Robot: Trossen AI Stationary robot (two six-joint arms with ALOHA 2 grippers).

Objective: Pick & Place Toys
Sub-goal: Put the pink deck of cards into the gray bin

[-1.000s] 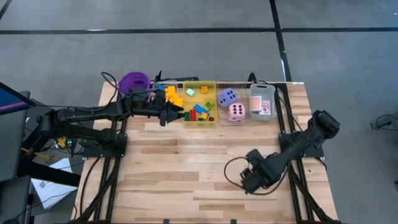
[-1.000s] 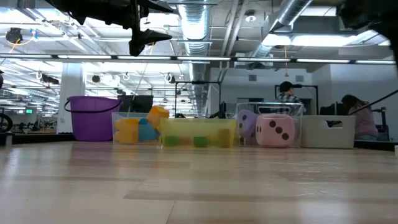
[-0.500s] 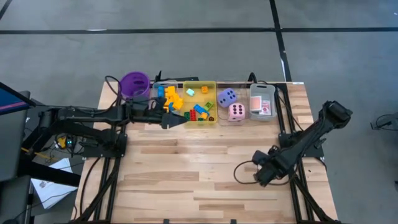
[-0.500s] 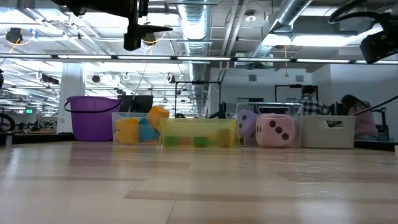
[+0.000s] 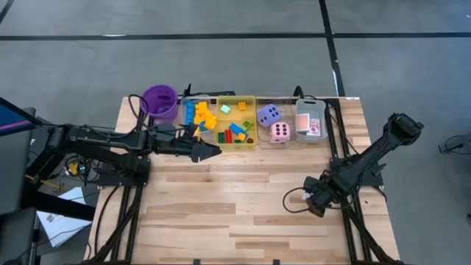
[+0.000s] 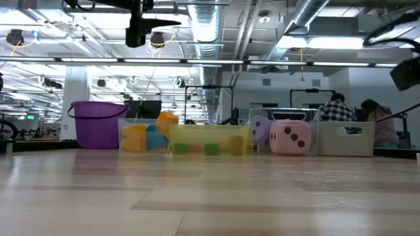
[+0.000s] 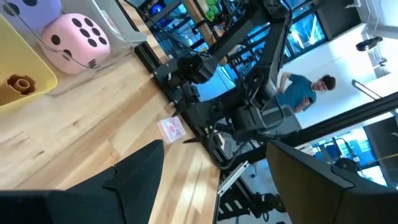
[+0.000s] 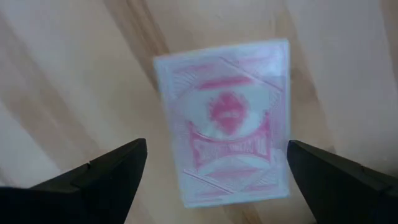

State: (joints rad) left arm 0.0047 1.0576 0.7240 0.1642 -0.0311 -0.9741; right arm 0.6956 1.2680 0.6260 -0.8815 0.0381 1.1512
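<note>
The right gripper (image 8: 211, 171) hangs spread wide over a red-patterned card (image 8: 225, 121) lying flat on the counter (image 5: 221, 199), apparently lined up to pinch it, while the left gripper (image 5: 213, 152), partly spread and empty, waits by the yellow tray (image 5: 254, 121).

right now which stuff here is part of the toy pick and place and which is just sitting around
Job:
- building blocks in yellow tray
- purple die
- pink die
- red-patterned card on the table, between right gripper's open fingers
- cards in grey tray

Lying about:
- purple cup
</note>
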